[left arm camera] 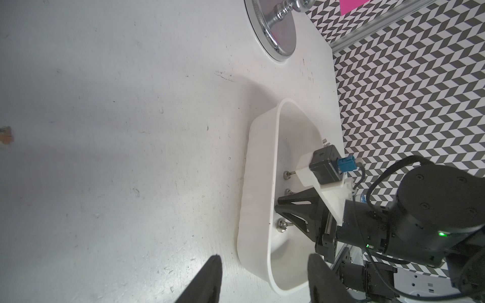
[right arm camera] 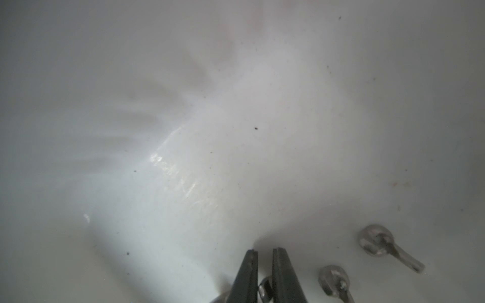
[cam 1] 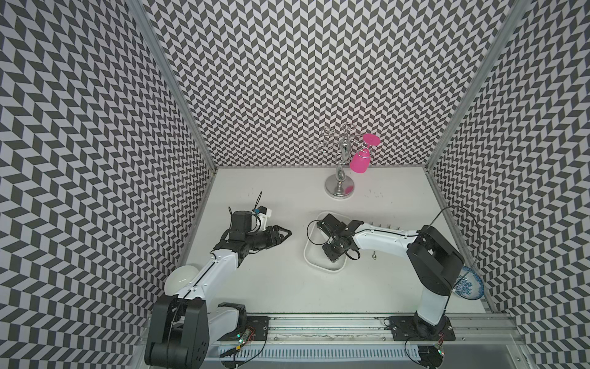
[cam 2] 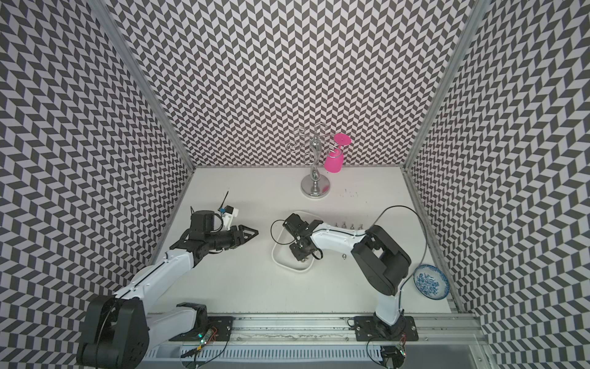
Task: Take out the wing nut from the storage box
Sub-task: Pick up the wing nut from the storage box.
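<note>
The storage box is a shallow white tray at mid-table. My right gripper reaches down into it, its jaws nearly together, closing on the upright wing of a small metal wing nut. Two more wing nuts lie on the box floor beside it. The left wrist view looks at the box wall, the right gripper's fingers and nuts inside. My left gripper hangs open and empty left of the box.
A single wing nut lies on the table right of the box, and a row of several sits behind the right arm. A chrome glass stand with a pink glass stands at the back. A white bowl and a blue-patterned bowl sit near the front corners.
</note>
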You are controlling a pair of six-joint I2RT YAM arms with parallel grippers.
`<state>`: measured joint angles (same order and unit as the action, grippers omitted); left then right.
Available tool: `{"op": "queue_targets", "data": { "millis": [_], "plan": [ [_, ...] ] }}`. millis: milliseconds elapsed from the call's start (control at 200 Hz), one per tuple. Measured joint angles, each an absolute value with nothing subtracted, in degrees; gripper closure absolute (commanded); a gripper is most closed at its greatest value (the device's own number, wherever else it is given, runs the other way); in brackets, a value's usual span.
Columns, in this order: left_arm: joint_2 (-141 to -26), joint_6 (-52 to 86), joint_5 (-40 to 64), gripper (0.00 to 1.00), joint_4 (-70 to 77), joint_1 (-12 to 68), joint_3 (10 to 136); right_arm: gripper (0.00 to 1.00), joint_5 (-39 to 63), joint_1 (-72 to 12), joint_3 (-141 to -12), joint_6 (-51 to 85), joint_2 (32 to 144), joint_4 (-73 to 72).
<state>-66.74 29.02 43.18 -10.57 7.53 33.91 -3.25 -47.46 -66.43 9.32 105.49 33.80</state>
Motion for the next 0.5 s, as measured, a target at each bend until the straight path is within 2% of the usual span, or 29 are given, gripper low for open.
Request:
{"op": "queue_targets", "data": {
  "millis": [245, 501],
  "plan": [
    [-66.7, 28.9, 43.2, 0.44, -10.8, 7.5, 33.9, 1.00, -3.2, -47.5, -66.4, 10.1, 105.5, 33.8],
    [-66.6, 27.9, 42.3, 0.44, -12.6, 7.5, 34.6, 1.00, -3.2, -47.5, -67.0, 11.9, 105.4, 33.7]
  ]
}}
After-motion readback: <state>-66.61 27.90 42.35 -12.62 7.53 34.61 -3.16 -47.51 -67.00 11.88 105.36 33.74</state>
